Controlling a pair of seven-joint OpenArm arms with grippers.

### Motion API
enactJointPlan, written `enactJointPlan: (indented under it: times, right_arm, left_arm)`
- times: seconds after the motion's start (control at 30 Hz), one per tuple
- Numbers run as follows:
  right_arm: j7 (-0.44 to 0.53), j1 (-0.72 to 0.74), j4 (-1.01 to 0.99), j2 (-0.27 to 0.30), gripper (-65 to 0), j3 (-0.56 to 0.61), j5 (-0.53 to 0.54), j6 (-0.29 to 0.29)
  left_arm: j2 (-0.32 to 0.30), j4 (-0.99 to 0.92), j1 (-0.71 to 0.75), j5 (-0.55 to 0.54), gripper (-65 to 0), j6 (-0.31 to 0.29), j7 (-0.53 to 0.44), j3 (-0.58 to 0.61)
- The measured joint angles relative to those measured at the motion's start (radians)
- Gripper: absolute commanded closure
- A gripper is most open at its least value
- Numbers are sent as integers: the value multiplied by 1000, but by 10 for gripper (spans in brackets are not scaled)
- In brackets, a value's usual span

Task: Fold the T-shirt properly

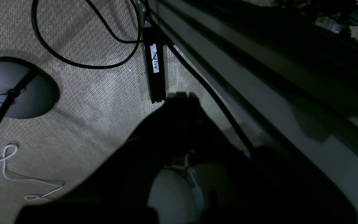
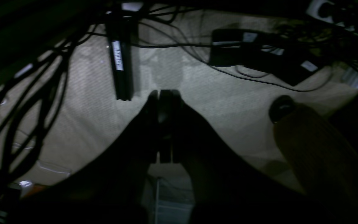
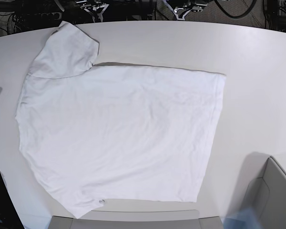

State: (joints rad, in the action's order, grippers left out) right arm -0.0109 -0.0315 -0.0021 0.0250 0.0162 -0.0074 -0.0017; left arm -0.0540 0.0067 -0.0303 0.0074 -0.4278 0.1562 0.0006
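Still unfolded: shirt flat on the table

We see the plain white short-sleeved T-shirt [image 3: 119,133] spread flat across the smooth white tabletop [image 3: 257,71], one sleeve at its far corner. Off the table, over pale woven carpet [image 1: 89,102], our left gripper [image 1: 180,96] and right gripper [image 2: 163,93] are clenched on nothing, among black cables [image 1: 73,59].

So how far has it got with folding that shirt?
Nothing looks folded yet: the T-shirt lies spread flat on the table, one sleeve out. Nothing is in hand; the left gripper and right gripper are shut, empty, off the table above the floor. All folds remain.
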Motion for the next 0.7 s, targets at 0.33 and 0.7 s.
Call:
enactJointPlan:
  times: [0.33,0.7]
  right_arm:
    - [11,17,78,10,0,5,0,-6]
    - [0,-42,72,0,0,1,0,-4]
  left_arm:
    - [-2,2,0,0,0,0,0,-1]
    - [-35,2,5,0,0,0,-93,-1]
